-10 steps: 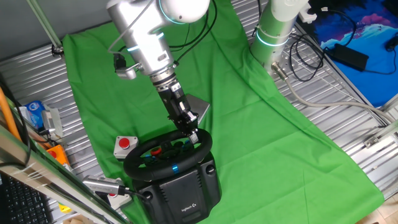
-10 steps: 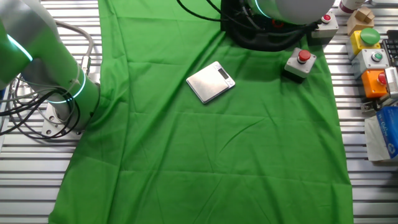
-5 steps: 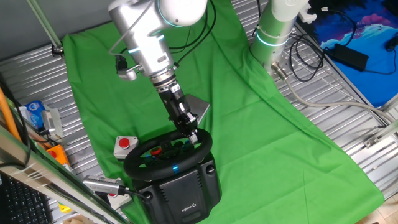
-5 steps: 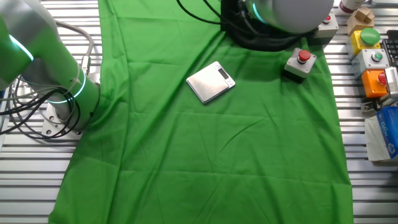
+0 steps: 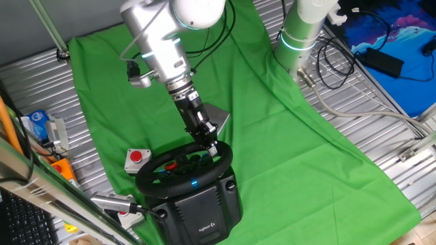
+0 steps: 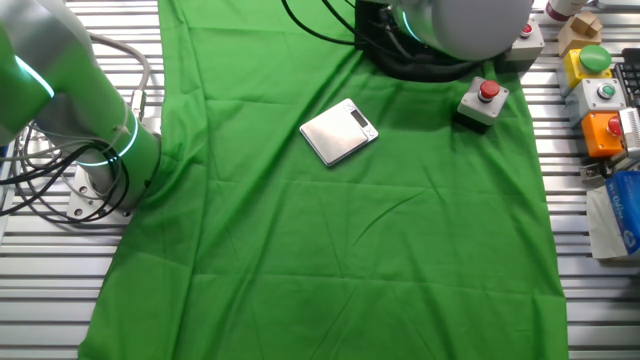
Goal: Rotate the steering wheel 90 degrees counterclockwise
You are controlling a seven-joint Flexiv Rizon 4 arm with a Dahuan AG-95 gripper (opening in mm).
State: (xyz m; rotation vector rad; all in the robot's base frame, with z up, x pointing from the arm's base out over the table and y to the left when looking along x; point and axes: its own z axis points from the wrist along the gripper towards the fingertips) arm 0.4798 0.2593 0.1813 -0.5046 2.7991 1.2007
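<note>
Near the desk's [image 5: 381, 129] front edge, on the green cloth [image 5: 286, 136], the steering wheel [image 5: 182, 170] sits on its boxy black base [image 5: 204, 211]. At its far rim the fingers [image 5: 210, 148] touch the wheel; whether they are clenched on it I cannot tell. Just beside it stands a red push button [image 5: 137, 158], with a grey metallic box [image 6: 339, 130] beyond.

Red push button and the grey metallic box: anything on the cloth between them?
Nothing. In the other fixed view, only bare green cloth separates the red push button from the grey metallic box.
</note>
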